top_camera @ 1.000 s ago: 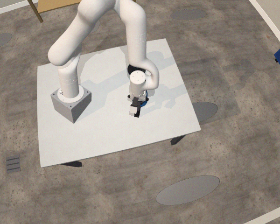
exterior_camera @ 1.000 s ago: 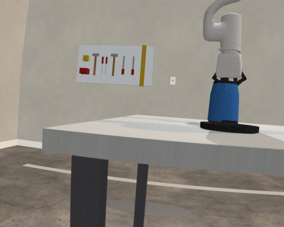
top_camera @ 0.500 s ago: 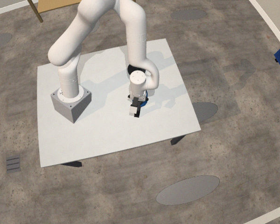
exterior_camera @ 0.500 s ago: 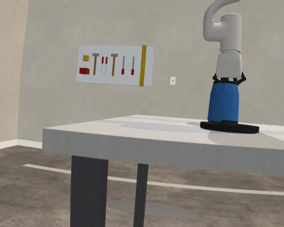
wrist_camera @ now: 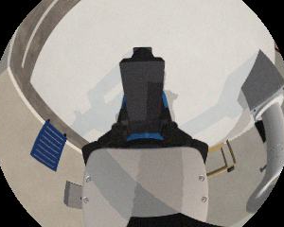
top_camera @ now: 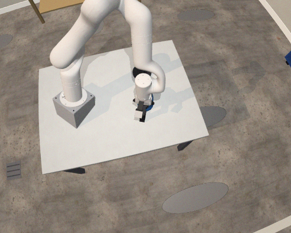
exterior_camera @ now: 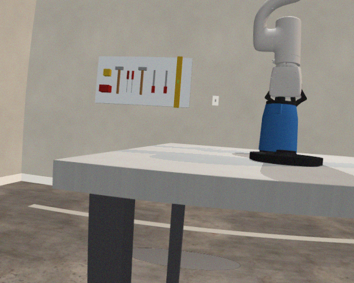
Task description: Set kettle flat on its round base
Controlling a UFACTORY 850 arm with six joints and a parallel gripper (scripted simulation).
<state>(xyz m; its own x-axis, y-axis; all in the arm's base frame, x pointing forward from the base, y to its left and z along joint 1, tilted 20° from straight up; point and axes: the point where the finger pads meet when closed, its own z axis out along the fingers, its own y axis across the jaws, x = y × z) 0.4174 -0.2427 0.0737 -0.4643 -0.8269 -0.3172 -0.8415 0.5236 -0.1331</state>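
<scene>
Jaws of the gripper (exterior_camera: 285, 99) are clenched on the top of the blue kettle (exterior_camera: 278, 128), which is seen upright beside the black round base (exterior_camera: 285, 158) on the white table (exterior_camera: 159, 179).

One blue kettle (exterior_camera: 278, 128) out there; one round black base (exterior_camera: 285, 158) beside it; one white table (exterior_camera: 159, 170) carrying both; one white arm (top_camera: 140, 37) on show, with one gripper (exterior_camera: 285, 102) at its end; on the wall, one tool board (exterior_camera: 143, 81) showing two hammers, four red-handled tools, one yellow block, one red block; one wall socket (exterior_camera: 215, 100) beside it
</scene>
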